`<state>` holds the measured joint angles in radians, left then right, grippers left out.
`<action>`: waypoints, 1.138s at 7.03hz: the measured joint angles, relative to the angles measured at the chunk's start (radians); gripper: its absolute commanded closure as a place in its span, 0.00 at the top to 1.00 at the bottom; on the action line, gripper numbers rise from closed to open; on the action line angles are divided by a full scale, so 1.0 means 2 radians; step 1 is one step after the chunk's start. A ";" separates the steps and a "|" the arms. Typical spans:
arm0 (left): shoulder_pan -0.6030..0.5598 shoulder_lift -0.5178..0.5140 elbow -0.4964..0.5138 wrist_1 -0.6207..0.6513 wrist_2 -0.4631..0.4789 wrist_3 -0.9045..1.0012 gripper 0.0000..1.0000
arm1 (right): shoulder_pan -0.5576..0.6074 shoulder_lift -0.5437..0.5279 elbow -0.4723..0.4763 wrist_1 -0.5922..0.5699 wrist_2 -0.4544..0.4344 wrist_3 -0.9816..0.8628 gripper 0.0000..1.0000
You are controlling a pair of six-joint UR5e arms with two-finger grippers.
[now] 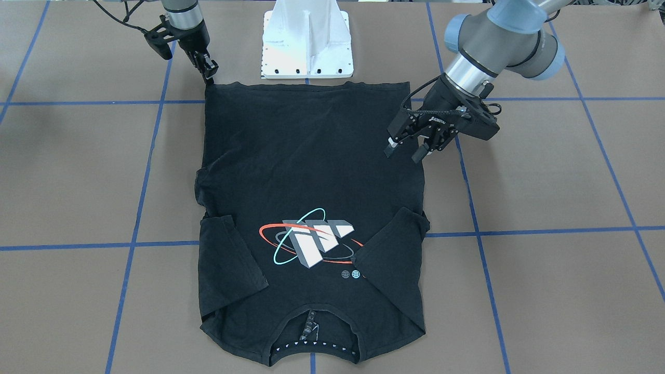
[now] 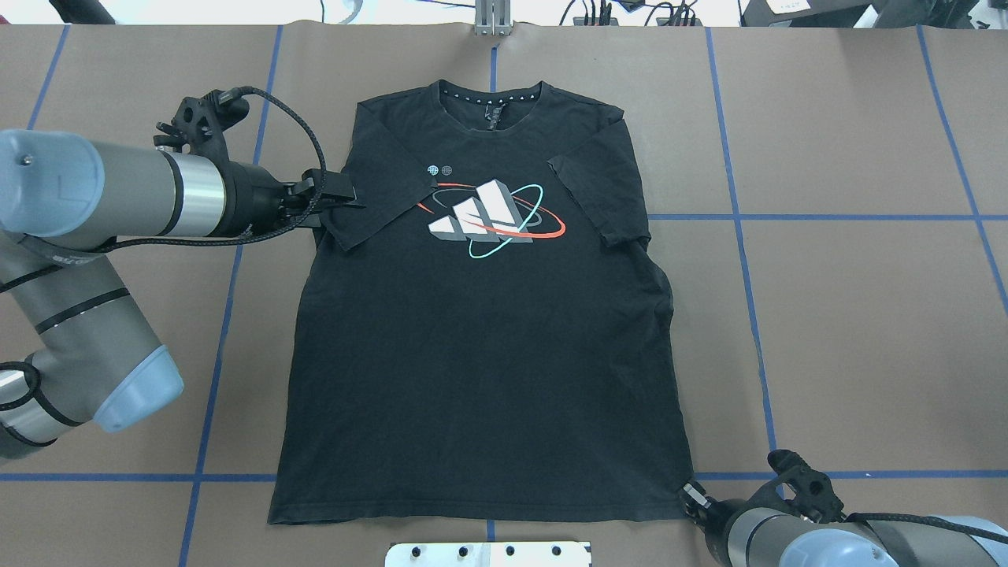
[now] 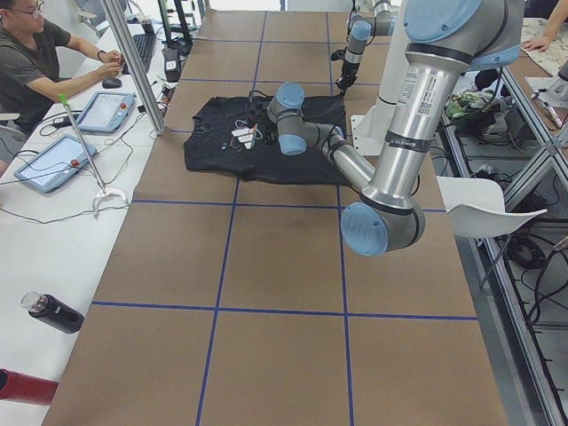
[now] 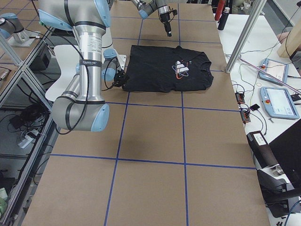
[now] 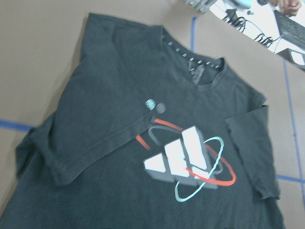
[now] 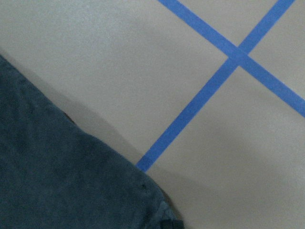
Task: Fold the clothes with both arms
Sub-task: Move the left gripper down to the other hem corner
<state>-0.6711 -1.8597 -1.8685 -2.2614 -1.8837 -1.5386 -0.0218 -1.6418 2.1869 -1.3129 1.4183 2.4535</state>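
Note:
The black T-shirt (image 1: 311,156) lies flat on the table with the white block graphic (image 2: 484,216) facing up. Its collar is on the far side from the robot, and both sleeves are folded in over the body. My left gripper (image 1: 403,154) is open and empty. It hovers above the shirt's left side, over the folded left sleeve (image 2: 354,213) in the overhead view. My right gripper (image 1: 209,77) is down at the right hem corner (image 2: 681,492), with its fingers closed together on the corner. The right wrist view shows that corner (image 6: 57,181) close up.
The white base block (image 1: 307,41) stands just behind the hem. Brown table paper with blue tape lines (image 2: 740,236) surrounds the shirt. A side bench holds tablets (image 3: 53,160) and a bottle (image 3: 53,312). An operator (image 3: 35,53) sits there.

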 measured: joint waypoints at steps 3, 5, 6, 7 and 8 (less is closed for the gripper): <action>0.066 0.129 -0.091 0.015 0.018 -0.056 0.82 | 0.001 -0.009 0.021 0.000 0.004 -0.001 0.00; 0.137 0.182 -0.122 0.014 0.063 -0.140 0.78 | 0.002 -0.010 0.029 0.001 0.004 -0.001 0.00; 0.179 0.194 -0.126 0.014 0.094 -0.178 0.73 | 0.001 -0.010 0.030 0.001 0.004 -0.001 0.00; 0.211 0.202 -0.126 0.015 0.116 -0.208 0.65 | 0.001 -0.010 0.031 0.001 0.004 0.000 0.00; 0.234 0.206 -0.124 0.015 0.127 -0.228 0.63 | 0.001 -0.010 0.031 0.001 0.003 0.000 0.00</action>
<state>-0.2024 -1.4470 -2.1157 -2.2310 -1.6293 -1.9940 -0.0190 -1.6628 2.2482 -1.3116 1.4251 2.4528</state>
